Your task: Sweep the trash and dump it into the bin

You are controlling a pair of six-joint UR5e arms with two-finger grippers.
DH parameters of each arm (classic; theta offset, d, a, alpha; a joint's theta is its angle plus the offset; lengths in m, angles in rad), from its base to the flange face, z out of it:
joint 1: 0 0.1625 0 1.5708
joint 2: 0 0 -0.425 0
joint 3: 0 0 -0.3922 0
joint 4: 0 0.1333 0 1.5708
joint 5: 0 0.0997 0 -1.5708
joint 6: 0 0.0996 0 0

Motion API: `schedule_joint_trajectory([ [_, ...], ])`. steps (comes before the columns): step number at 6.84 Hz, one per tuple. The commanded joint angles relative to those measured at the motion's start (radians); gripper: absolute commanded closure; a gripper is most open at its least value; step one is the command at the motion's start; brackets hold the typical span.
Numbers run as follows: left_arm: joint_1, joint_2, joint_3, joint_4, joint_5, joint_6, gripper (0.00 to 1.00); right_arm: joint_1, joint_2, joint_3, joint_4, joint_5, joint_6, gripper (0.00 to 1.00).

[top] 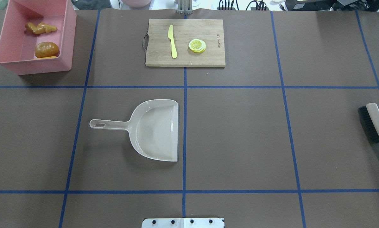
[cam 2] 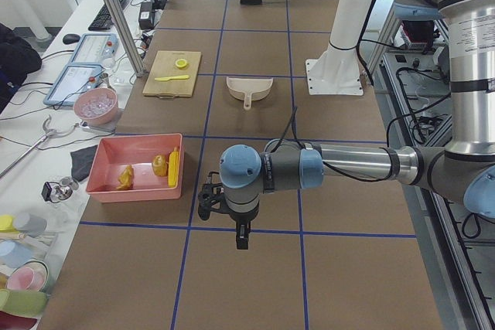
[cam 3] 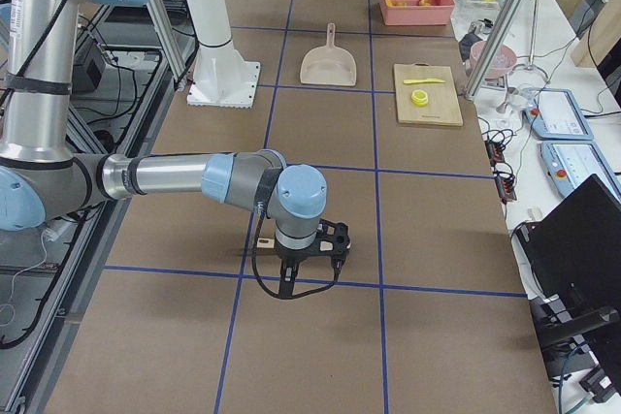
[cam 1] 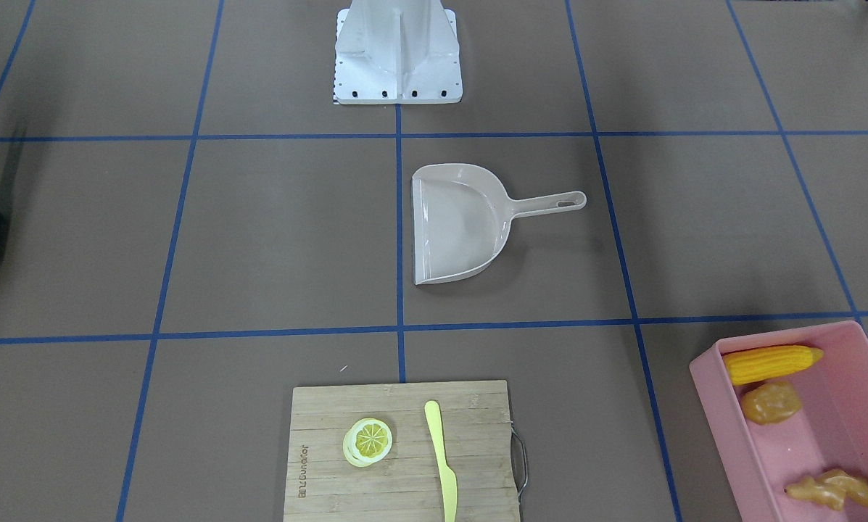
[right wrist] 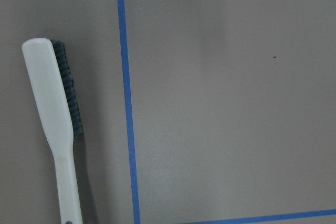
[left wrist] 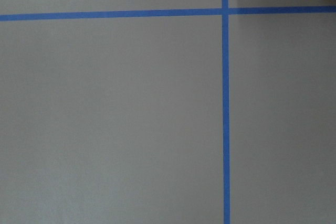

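The large pink rectangular plastic tub sits on the brown table, at the far corner on the robot's left. All three toy foods lie inside it. The yellow corn cob rests against one end wall, with the brownish-orange lumpy potato-like piece just beside it. The tan knobbly ginger root lies apart, towards the other end. A beige plastic dustpan lies flat mid-table. A beige-handled brush with black bristles lies towards the robot's right end. The left gripper hangs above the table near the tub, and the right gripper hangs near the brush (only the side views show them, so I cannot tell whether either is spread or pressed together).
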State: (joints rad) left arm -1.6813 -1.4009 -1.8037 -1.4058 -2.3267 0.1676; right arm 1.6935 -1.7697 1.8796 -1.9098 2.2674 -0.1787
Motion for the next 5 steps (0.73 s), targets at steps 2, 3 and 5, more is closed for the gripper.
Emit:
schedule_joint_trajectory([
  [2,0.000,-0.004,-0.012,0.001,0.000,-0.002,0.02,0.000,0.007,0.000,0.000,0.003,-0.001,0.00],
  [3,0.000,-0.004,-0.011,0.001,0.000,-0.002,0.02,0.000,0.007,0.003,0.000,0.003,-0.002,0.00],
  [5,0.000,-0.004,-0.011,0.001,0.000,-0.002,0.02,0.000,0.007,0.001,0.000,0.003,0.002,0.00],
])
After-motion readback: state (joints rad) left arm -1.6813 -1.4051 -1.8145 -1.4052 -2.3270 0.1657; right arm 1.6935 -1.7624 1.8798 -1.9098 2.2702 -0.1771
